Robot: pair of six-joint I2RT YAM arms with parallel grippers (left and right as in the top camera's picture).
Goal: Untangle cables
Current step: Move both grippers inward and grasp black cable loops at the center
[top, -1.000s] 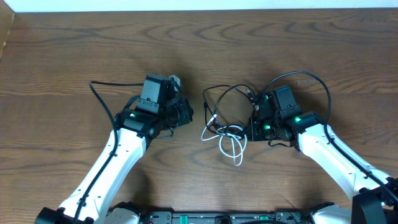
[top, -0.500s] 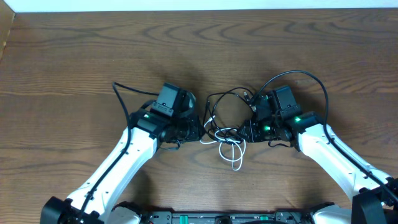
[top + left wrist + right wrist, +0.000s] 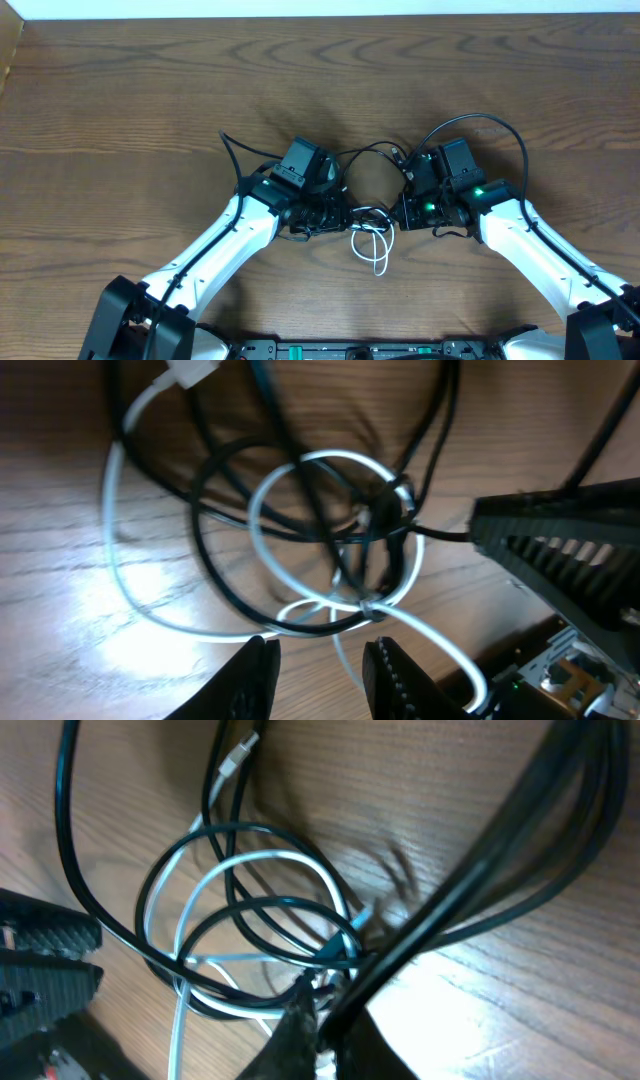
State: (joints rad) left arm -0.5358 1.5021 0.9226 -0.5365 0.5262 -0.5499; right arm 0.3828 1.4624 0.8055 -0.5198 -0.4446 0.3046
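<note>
The cables (image 3: 366, 218) lie tangled between my two grippers: black loops and a white cable (image 3: 377, 250) trailing toward the front. In the left wrist view the white loop (image 3: 300, 460) crosses black strands at a knot (image 3: 375, 605). My left gripper (image 3: 322, 670) is open just short of that knot, and a white strand runs down between its fingers. It sits at the tangle's left edge (image 3: 340, 215). On the right edge, my right gripper (image 3: 400, 212) is shut. Its fingers (image 3: 325, 1020) pinch a black cable (image 3: 440, 910) beside the white loop (image 3: 290, 860).
Brown wooden table (image 3: 120, 90) all round. A thicker black arm cable (image 3: 480, 125) arcs over the right arm, and another (image 3: 228, 150) trails behind the left wrist. The table's far edge meets a white strip (image 3: 320, 8).
My left arm has swung right from open table to the tangle's left edge, and its jaws have opened. The right gripper stayed put, shut as before. The tangle has bunched slightly.
</note>
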